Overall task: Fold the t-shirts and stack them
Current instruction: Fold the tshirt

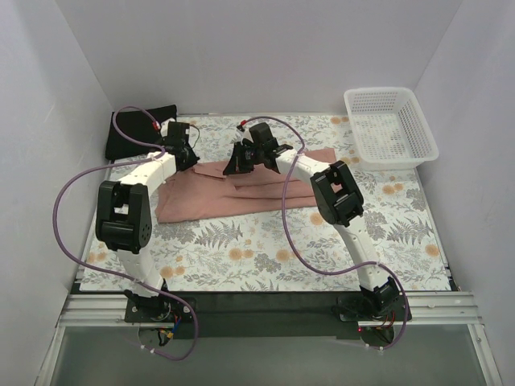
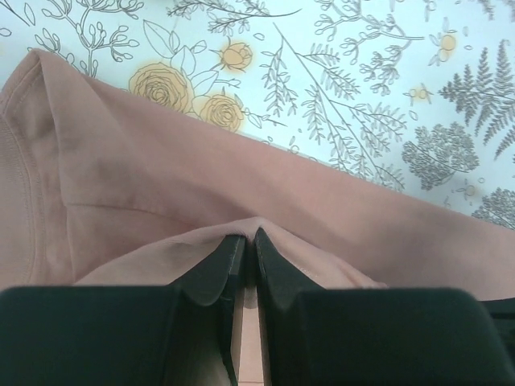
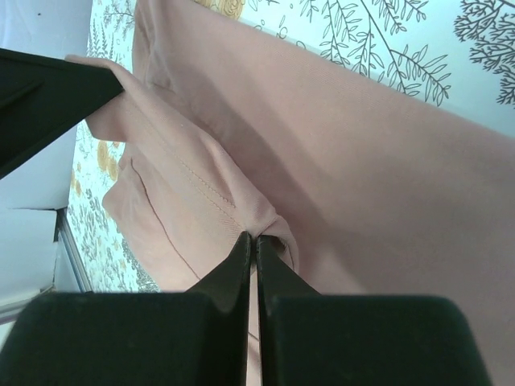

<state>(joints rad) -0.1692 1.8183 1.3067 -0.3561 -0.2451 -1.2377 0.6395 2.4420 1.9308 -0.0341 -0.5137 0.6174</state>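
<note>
The dusty pink t-shirt (image 1: 241,193) lies partly folded across the middle of the floral table cloth; its print is hidden. My left gripper (image 1: 187,155) is shut on a pinched fold of the pink t-shirt (image 2: 161,201) at its far left edge. My right gripper (image 1: 239,160) is shut on another fold of the pink t-shirt (image 3: 362,161) near the far middle edge. Both hold the cloth lifted a little. The black t-shirt (image 1: 138,130) lies folded at the far left corner, behind the left gripper.
A white lattice basket (image 1: 390,127) stands at the far right corner. The floral table cloth (image 1: 265,249) covers the table. Purple cables loop over both arms. White walls close in the left, back and right sides.
</note>
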